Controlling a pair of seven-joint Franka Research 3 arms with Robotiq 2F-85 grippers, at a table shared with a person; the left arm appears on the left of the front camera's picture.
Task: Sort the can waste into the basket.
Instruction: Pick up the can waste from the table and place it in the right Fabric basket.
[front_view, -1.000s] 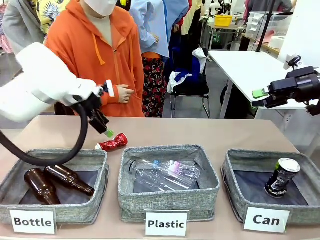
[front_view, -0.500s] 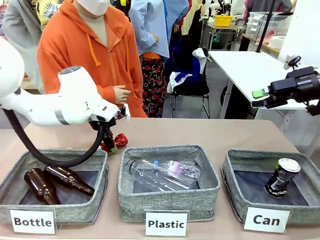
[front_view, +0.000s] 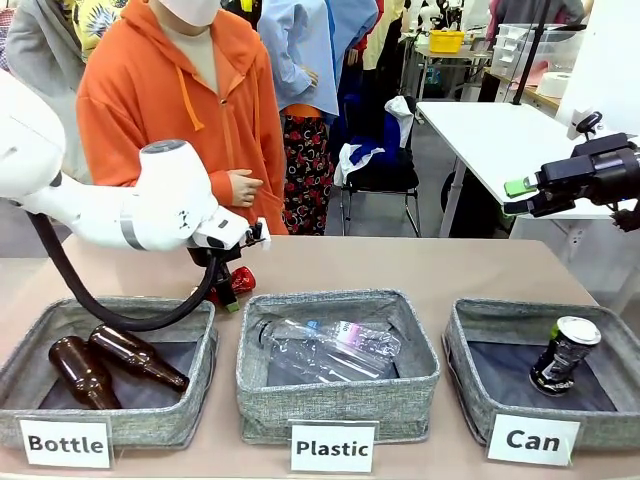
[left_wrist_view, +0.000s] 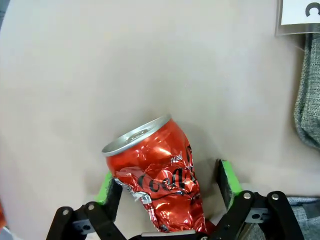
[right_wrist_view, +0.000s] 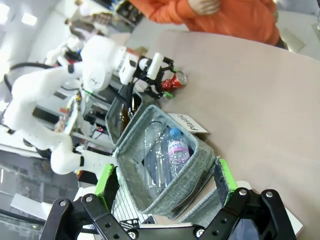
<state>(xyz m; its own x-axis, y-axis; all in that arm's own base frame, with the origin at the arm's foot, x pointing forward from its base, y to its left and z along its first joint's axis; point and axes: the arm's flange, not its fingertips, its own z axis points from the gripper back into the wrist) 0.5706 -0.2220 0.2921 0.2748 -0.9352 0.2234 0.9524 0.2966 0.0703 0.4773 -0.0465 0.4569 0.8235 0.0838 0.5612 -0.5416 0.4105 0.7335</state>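
The crushed red can (left_wrist_view: 160, 185) lies on its side on the table behind the left basket, also visible in the front view (front_view: 240, 280). My left gripper (left_wrist_view: 167, 182) is down at the table, open, with one green pad on each side of the can. From the front the left gripper (front_view: 225, 292) partly hides the can. The black can with a silver top (front_view: 563, 355) stands tilted inside the basket (front_view: 530, 306) carded "Can" at the right. My right gripper (front_view: 520, 195) hangs high above that side, open and empty (right_wrist_view: 165, 182).
The "Bottle" basket (front_view: 60, 310) holds two brown glass bottles. The "Plastic" basket (front_view: 330, 300) in the middle holds clear plastic bottles. A person in an orange hoodie (front_view: 190, 100) stands at the far edge, hand (front_view: 245, 187) near the left arm.
My left arm has swung forward and lowered its gripper from above the red can to either side of it. The right arm has not moved.
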